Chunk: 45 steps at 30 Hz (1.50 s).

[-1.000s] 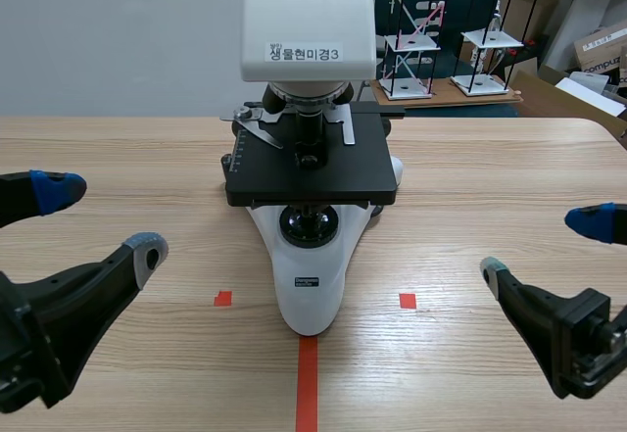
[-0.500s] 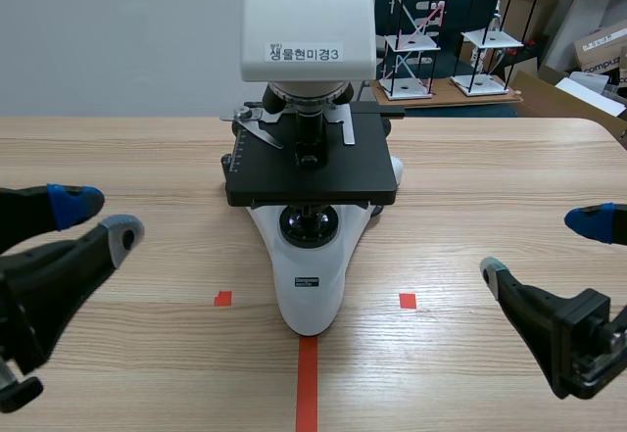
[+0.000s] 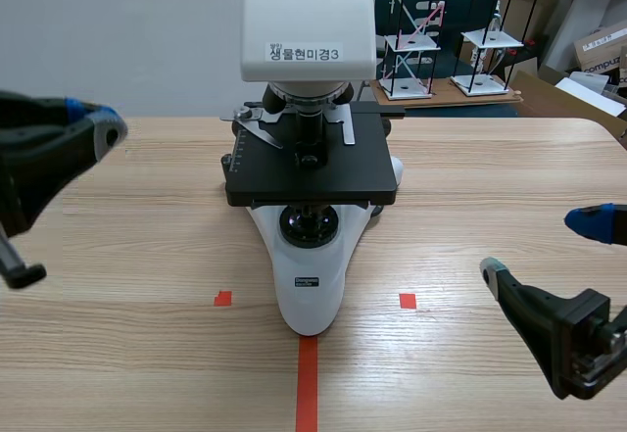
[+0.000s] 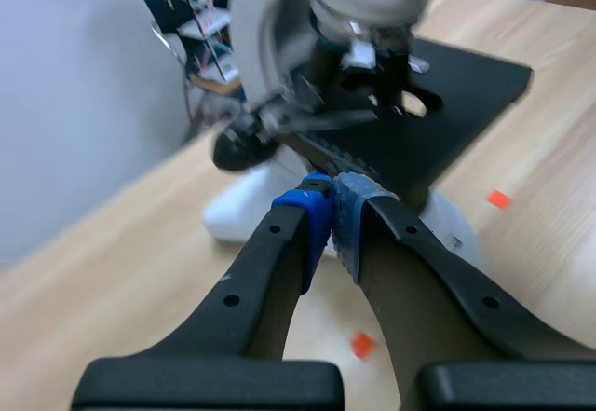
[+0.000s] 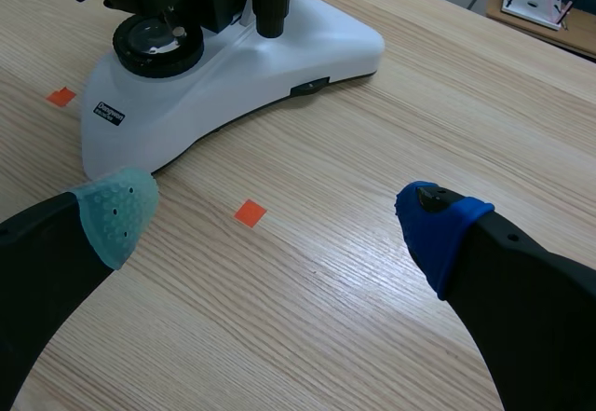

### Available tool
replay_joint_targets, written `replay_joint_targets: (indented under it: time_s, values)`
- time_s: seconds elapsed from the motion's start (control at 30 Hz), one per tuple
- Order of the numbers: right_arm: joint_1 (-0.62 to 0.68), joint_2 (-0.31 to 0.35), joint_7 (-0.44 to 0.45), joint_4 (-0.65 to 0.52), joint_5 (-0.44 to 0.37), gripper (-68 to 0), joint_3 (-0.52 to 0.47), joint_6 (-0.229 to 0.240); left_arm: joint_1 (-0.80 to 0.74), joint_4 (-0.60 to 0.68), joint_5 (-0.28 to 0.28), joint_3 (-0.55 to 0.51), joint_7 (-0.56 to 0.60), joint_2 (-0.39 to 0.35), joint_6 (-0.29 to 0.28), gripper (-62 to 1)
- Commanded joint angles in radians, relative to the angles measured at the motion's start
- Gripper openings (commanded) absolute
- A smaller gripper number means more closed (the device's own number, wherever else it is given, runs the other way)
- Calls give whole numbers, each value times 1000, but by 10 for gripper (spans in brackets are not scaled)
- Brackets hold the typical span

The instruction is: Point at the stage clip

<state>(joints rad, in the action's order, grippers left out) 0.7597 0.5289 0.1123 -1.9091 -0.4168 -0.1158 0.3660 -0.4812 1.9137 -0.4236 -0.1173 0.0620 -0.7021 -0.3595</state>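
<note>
Slanting diagonally across black stage (image 3: 328, 172), silver stage clip (image 3: 257, 129), left claw (image 3: 104, 126) closed

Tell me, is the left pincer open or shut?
Shut. The left pincer has its two pads touching, with nothing between them.

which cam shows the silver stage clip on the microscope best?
Scene view: the silver metal stage clip lies unobstructed on the black stage. Left wrist view shows it only blurred, ahead of the shut left gripper. Right wrist view misses it, showing just the white microscope base.
</note>
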Motion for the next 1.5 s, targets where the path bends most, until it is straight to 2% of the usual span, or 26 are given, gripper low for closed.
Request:
replay_joint_targets:
  time_s: [0.0, 0.3, 0.53, 0.67, 1.07, 1.2, 1.47]
  values:
    - [-9, 9, 16, -14, -10, -115, -8, 0, 53, -11, -11, 31, -9, -20, 6, -594]
    - [-9, 9, 16, -14, -10, -115, -8, 0, 371, -180, -10, 261, -37, -129, 5, -594]
    - [-9, 9, 16, -14, -10, -115, -8, 0, 610, -342, -10, 430, -36, -138, 2, -594]
    - [-9, 9, 16, -14, -10, -115, -8, 0, 697, -399, -10, 498, -36, -138, -25, -594]
    - [-9, 9, 17, -14, -10, -115, -8, 0, 748, -426, -3, 523, -26, -132, -64, -594]
    - [-9, 9, 17, -14, -10, -115, -8, 0, 748, -426, -3, 523, -11, -127, -108, -594]
    - [-9, 9, 16, -14, -10, -115, -8, 0, 750, -426, -2, 556, -10, -127, -119, -594]
